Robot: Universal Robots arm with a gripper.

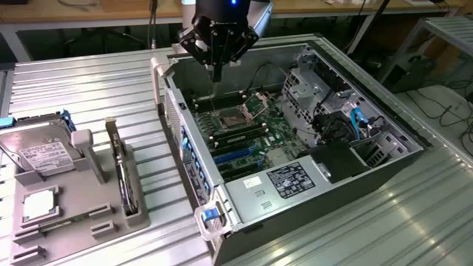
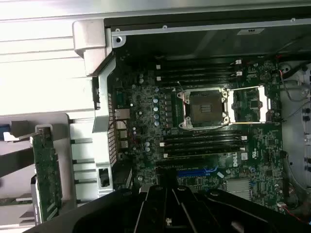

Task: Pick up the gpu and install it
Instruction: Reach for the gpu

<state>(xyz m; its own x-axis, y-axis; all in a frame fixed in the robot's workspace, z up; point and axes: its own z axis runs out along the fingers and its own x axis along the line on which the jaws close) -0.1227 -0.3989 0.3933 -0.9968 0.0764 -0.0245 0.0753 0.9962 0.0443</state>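
Observation:
The gpu stands on its long edge in a slot of the grey holder at the exterior view's left; its green-brown circuit board face also shows in the wrist view. My gripper hangs above the far end of the open computer case, well away from the gpu. Its fingers point down at the motherboard, drawn together with nothing between them. A blue expansion slot lies on the board near the fingertips.
The holder also carries a silver hard drive and a small square processor chip. The CPU socket lies open with its frame lifted. Drive cages and cables crowd the case's right side. The ribbed metal table surrounds everything.

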